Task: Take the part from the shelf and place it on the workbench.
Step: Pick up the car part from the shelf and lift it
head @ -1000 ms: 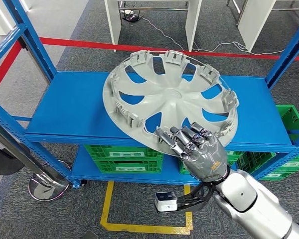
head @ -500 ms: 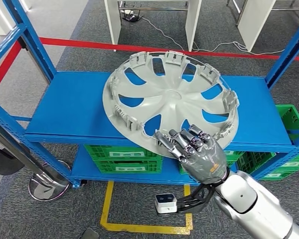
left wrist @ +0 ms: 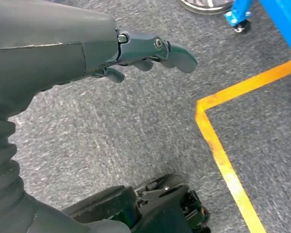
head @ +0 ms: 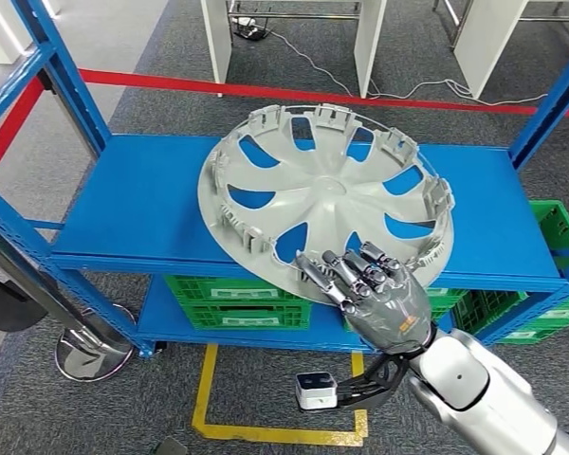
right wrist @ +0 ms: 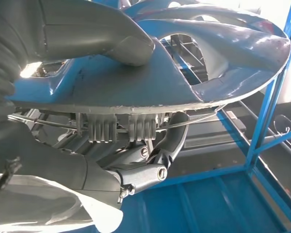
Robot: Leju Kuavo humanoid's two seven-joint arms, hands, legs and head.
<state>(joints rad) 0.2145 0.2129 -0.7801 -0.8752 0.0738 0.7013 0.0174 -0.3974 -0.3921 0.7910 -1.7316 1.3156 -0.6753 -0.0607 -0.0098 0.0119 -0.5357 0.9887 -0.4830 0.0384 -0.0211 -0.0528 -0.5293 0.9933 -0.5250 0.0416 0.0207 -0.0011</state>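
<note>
Hubcap (head: 324, 190), grey and spoked, inner side up, tilted over the blue shelf (head: 138, 204) with its near rim past the shelf's front edge. Left to right in the head view: blue upright post (head: 60, 81) at far left; chrome round base (head: 96, 355) on the grey carpet below it; green crates (head: 231, 301) on the lower shelf level; yellow floor tape (head: 203, 398) in front. Further right, right hand (head: 375, 294) gripping the hubcap's near rim, grey metal fingers (head: 335, 275) lying over the inner face, silver forearm coming in from the lower right. From the right wrist view, thumb (right wrist: 133, 48) pressed on one face of the rim and fingers (right wrist: 173, 141) curled against the clip side. Left hand (left wrist: 144, 51) hanging over the carpet, holding nothing, fingers loosely apart.
</note>
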